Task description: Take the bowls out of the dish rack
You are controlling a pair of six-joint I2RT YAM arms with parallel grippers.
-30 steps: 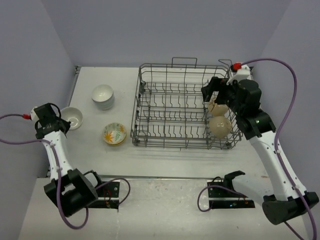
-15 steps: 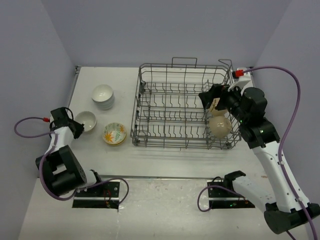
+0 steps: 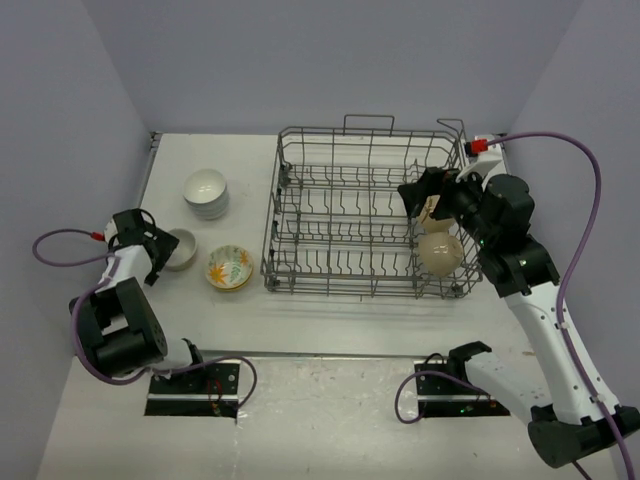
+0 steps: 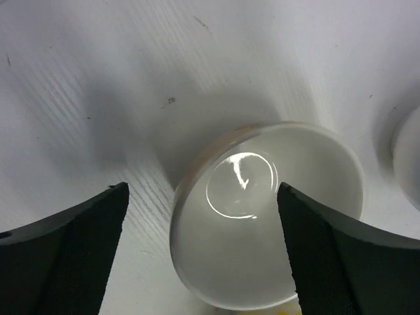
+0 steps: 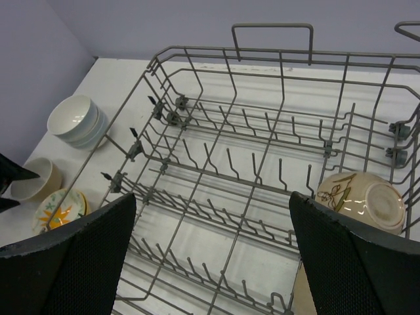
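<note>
The dish rack [image 3: 340, 290] stands mid-table, and two beige-tan bowls [image 3: 440, 250] lean in its right end. In the right wrist view a bowl [image 5: 361, 200] with a brown plant pattern shows inside the rack [image 5: 230, 170]. My right gripper [image 3: 420, 195] [image 5: 213, 197] hovers open over the rack's right side, holding nothing. On the table to the left, my left gripper [image 3: 150, 250] [image 4: 202, 190] stands open around a pale bowl [image 3: 180, 248] [image 4: 269, 216] that rests upright on the table. Its fingers [image 4: 65, 256] stand apart from the rim.
A stack of white bowls [image 3: 205, 192] [image 5: 73, 120] sits at the far left of the table. A floral bowl [image 3: 230, 268] [image 5: 59, 210] lies right beside the pale bowl, between it and the rack. Walls close in the table on the left, far and right sides.
My left gripper carried the pale bowl rightward toward the floral bowl, then opened and let it go on the table. The right arm shifted slightly.
</note>
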